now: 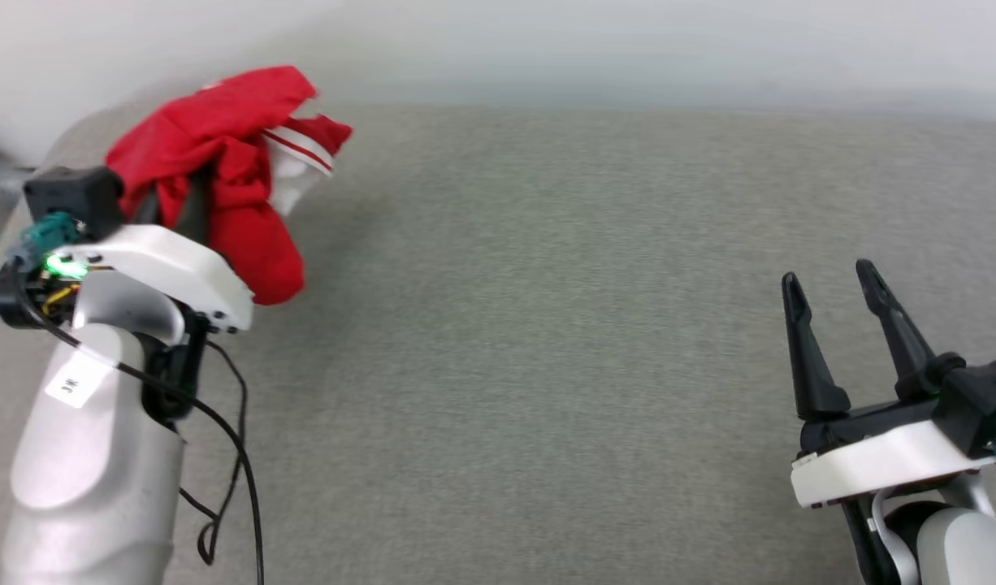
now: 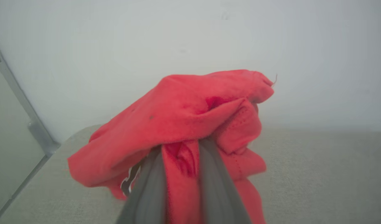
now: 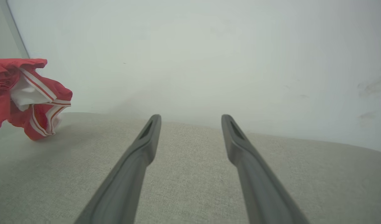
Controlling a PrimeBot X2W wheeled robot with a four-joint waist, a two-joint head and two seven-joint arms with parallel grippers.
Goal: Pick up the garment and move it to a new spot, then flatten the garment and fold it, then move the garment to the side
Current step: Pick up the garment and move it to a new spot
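Clamped narrow with the left tool [image 2: 181, 146] on a wad of the garment [image 1: 222, 138], holding the crumpled red bundle up over the far left corner of the desk [image 1: 547, 366]: seemingly a carry grip, bunched tight to avoid dragging on the way to a new spot. Over at the right side, holding the right tool [image 1: 827, 274] spread wide and empty above the desk, probably parked until needed for flattening.
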